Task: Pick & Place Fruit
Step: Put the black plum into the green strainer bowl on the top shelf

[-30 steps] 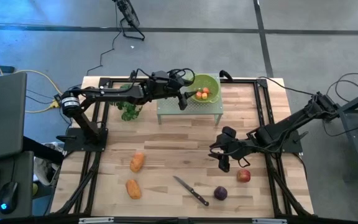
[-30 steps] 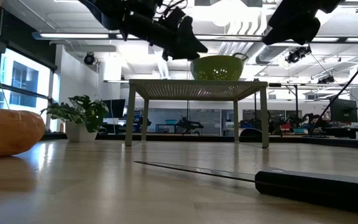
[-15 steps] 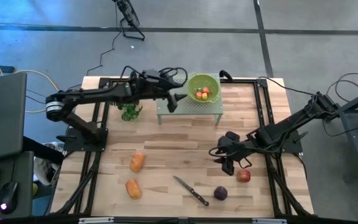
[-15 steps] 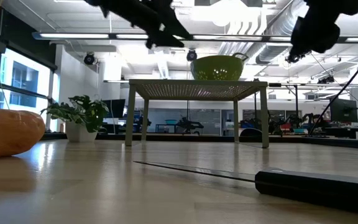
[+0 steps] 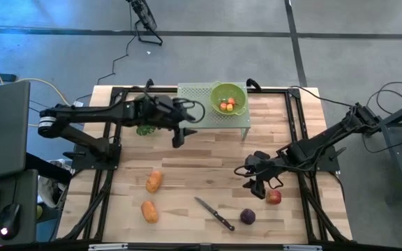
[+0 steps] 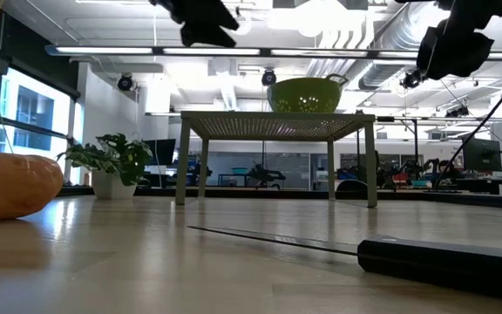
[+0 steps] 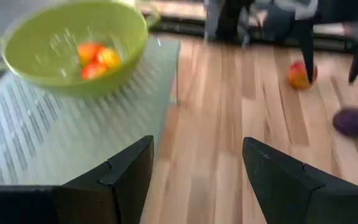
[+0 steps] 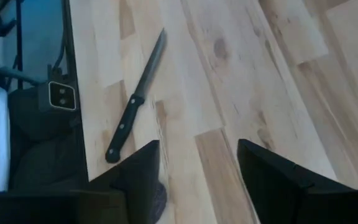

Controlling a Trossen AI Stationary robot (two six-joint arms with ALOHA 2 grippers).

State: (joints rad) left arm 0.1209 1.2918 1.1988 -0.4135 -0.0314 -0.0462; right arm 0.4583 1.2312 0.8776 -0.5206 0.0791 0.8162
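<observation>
Orange and oblong, two fruit pieces (image 5: 151,196) lay on the wooden table (image 5: 201,174) at its left; a red apple (image 5: 274,197) and purple fruit (image 5: 247,217) lay right. Tiny red-orange pieces (image 5: 227,104) sat in the green bowl (image 5: 237,93) on a rack (image 5: 194,90). Left gripper (image 5: 178,137) and right gripper (image 5: 260,183) hovered, jaws wide and empty.

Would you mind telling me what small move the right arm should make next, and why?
Probably lower the right gripper toward the purple fruit: its fingers are open and empty, hovering just beside it, while the green bowl holds only small fruit.
</observation>
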